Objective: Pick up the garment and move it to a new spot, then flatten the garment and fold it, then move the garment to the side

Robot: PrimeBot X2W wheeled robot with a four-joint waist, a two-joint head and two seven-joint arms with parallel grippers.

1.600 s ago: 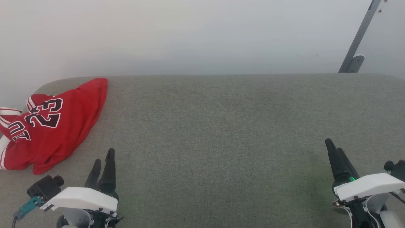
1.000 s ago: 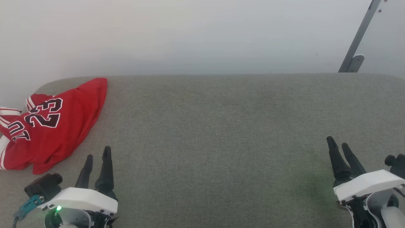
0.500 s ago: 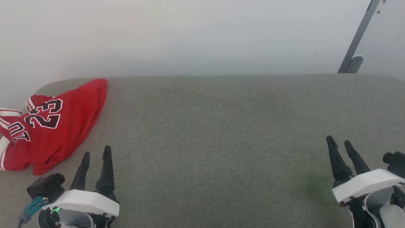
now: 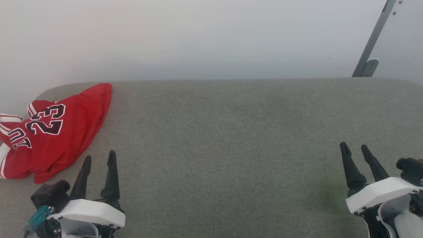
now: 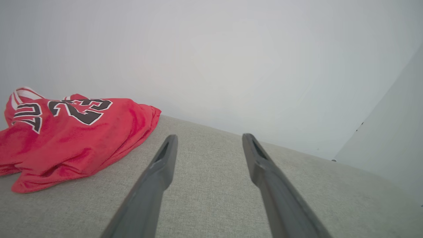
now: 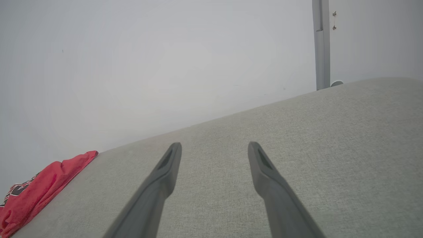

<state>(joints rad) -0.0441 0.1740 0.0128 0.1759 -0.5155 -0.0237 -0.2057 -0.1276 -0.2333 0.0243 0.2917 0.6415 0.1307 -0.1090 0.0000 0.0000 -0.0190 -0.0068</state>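
The garment (image 4: 62, 135) is a red jersey with a dark "23", lying crumpled at the far left of the grey padded surface (image 4: 231, 132); its white-striped sleeve hangs past the left edge. In the left wrist view the garment (image 5: 72, 138) lies ahead and to the left, and the right wrist view catches a red edge of the garment (image 6: 36, 195) at lower left. My left gripper (image 4: 99, 158) hovers open just right of the jersey's near hem, apart from it. My right gripper (image 4: 354, 147) stands open at the lower right, far from the cloth. Both hold nothing.
A pale wall runs behind the padded surface. A grey metal bar (image 4: 375, 36) leans against that wall at the back right, with its foot (image 4: 368, 67) by the surface's far edge. The surface's corners are rounded.
Both grippers have stayed open. The left one has risen a little. The garment has not moved.
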